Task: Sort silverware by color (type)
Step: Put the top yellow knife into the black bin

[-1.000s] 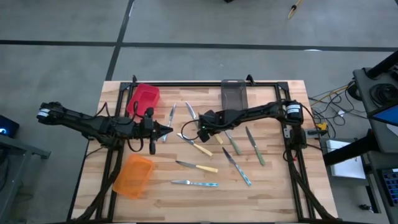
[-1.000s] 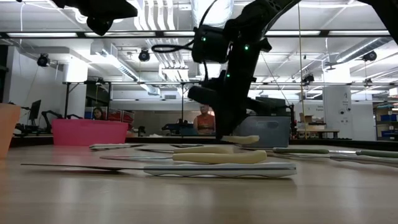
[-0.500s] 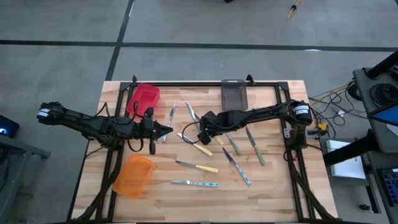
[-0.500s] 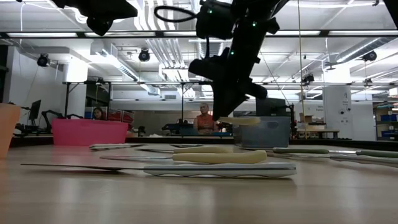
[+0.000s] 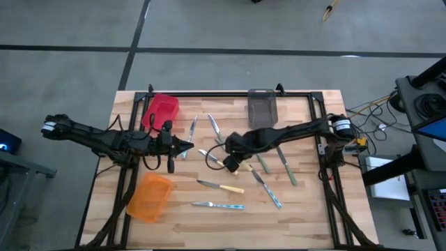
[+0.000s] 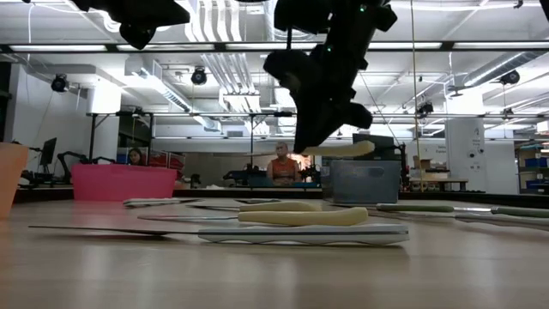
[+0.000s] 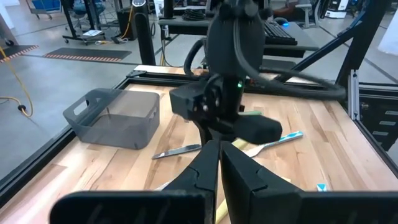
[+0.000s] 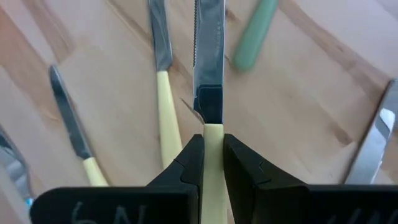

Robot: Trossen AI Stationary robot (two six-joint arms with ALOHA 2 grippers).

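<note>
the sorting looks barely begun. the red plastic bin (image 5: 162, 109), the translucent orange plastic bin (image 5: 150, 196) and the grey see-through plastic bin (image 5: 262, 107) all appear to hold nothing, as far as the high view lets me judge. the slim table knives with silver blades and yellow, green or light-blue plastic handles lie scattered over the pale wooden slatted surface (image 5: 306, 202), mostly between the bins: two yellow-handled ones near the middle (image 5: 221, 186), a light-blue one near the front edge (image 5: 217, 205), green ones to the right (image 5: 286, 164).

one yellow-handled knife (image 8: 210, 93) is off the surface: the right gripper (image 8: 212, 160) is clamped on its handle, blade pointing forward, held in the air over the middle of the surface, clear of the knives below in the low view (image 6: 336, 148). by my reckoning this is the first knife in transit, with every other one left to place.

the left gripper (image 7: 220, 163) waits with fingers pressed together, hovering left of centre near the red bin.

no brand, label or writing is readable on the knives or bins.
</note>
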